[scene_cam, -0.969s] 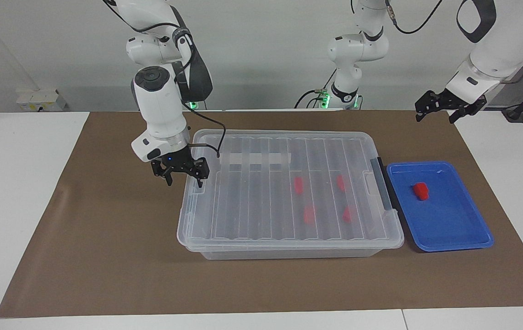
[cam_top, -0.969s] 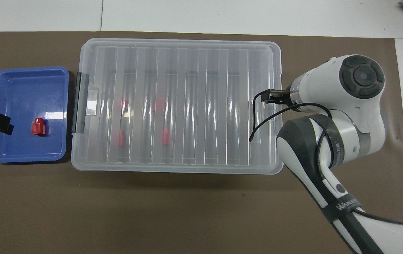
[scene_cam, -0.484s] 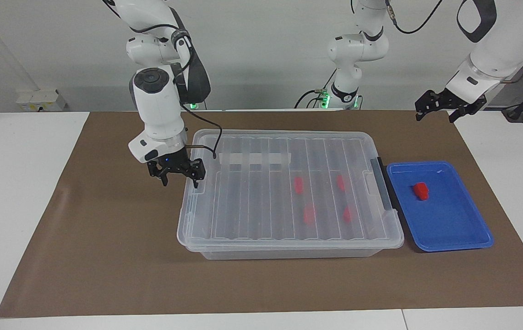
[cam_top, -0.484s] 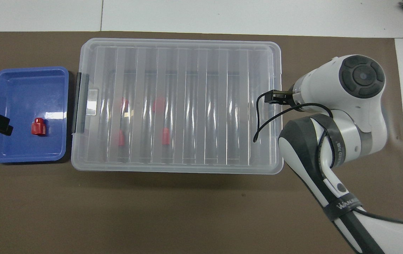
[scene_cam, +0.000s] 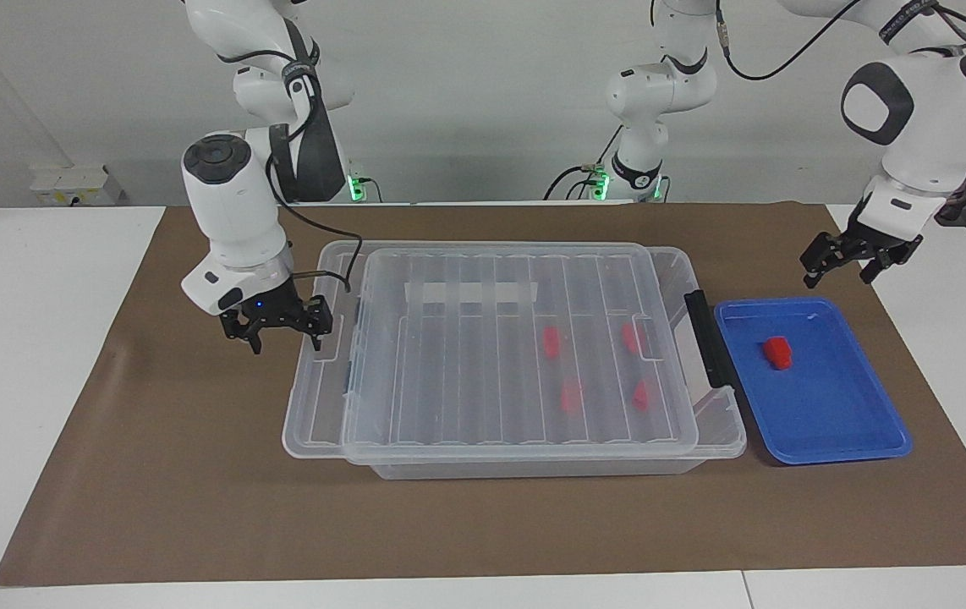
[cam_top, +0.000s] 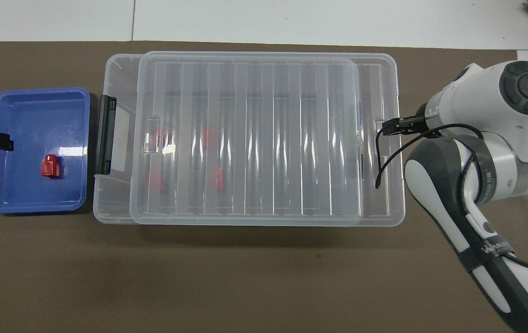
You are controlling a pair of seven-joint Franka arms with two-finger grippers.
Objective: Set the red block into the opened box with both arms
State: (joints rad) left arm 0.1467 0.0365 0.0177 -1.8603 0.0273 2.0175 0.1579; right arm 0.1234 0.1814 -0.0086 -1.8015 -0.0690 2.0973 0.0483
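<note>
A clear storage box (scene_cam: pixel 534 465) sits on brown paper, its ribbed lid (scene_cam: pixel 483 355) slid partway toward the right arm's end. The right gripper (scene_cam: pixel 280 326), jaws spread, hooks the lid's end. The left gripper (scene_cam: pixel 859 258) (open, empty) hovers by the blue tray (scene_cam: pixel 838 440) holding one red block (scene_cam: pixel 778 353).

The box (scene_cam: pixel 534 465) and its ribbed lid (scene_cam: pixel 483 355) look like clear, glossy plastic that catches streaks of light, with a dark matt latch (scene_cam: pixel 707 348) at the end beside the blue tray (scene_cam: pixel 838 431). That tray is smooth, shiny blue plastic, and the red block (scene_cam: pixel 778 352) in it is bright, smooth plastic too. Under the box lies a matt brown paper-like sheet (scene_cam: pixel 195 474) on the white, smooth bench (scene_cam: pixel 18 355); the arms (scene_cam: pixel 233 211) have glossy white shells, and each tool (scene_cam: pixel 282 325) is matt black.
</note>
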